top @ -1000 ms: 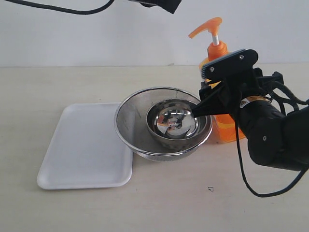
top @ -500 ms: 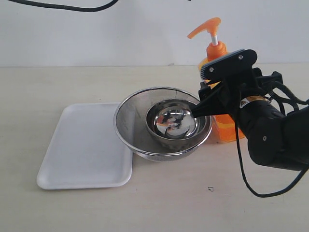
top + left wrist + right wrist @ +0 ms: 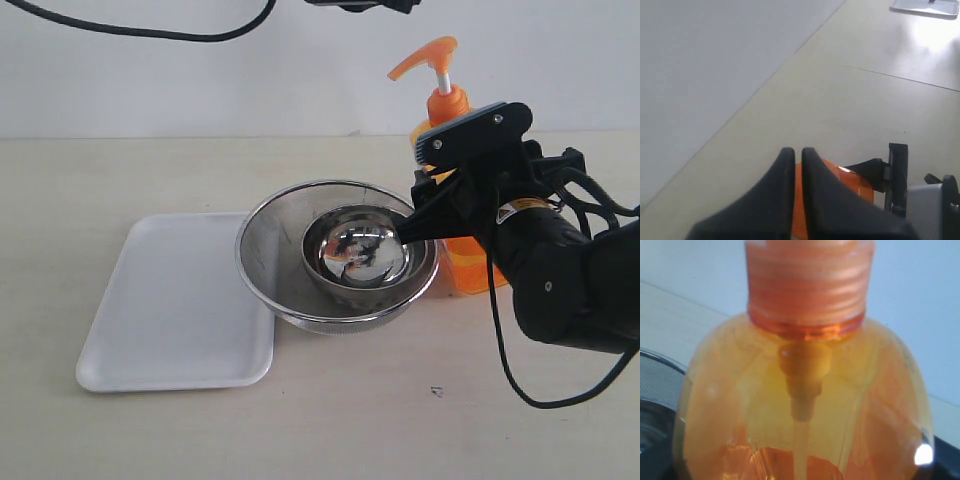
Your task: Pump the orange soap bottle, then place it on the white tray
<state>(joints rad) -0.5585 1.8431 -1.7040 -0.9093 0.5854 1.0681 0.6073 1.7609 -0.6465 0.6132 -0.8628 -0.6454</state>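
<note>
The orange soap bottle [image 3: 449, 105] stands upright at the right of the table, its pump head raised on the white stem. My right gripper [image 3: 425, 215] is closed around the bottle's body, and the bottle [image 3: 805, 405] fills the right wrist view, hiding the fingers there. My left gripper [image 3: 795, 150] is shut with nothing between its fingers and hovers over the orange pump head [image 3: 845, 181]. In the exterior view only a dark bit of the left arm [image 3: 365, 4] shows at the top edge. The white tray [image 3: 170, 300] lies flat at the left with nothing on it.
A large steel mesh bowl [image 3: 268, 262] holds a smaller shiny steel bowl [image 3: 355, 250]. It sits between the tray and the bottle, touching the tray's right edge. The right gripper's front finger reaches over the large bowl's rim. A black cable [image 3: 500, 350] loops under the right arm.
The left arm's dark end at the top edge has shifted slightly right. The right arm, the bottle and the bowls have not moved.
</note>
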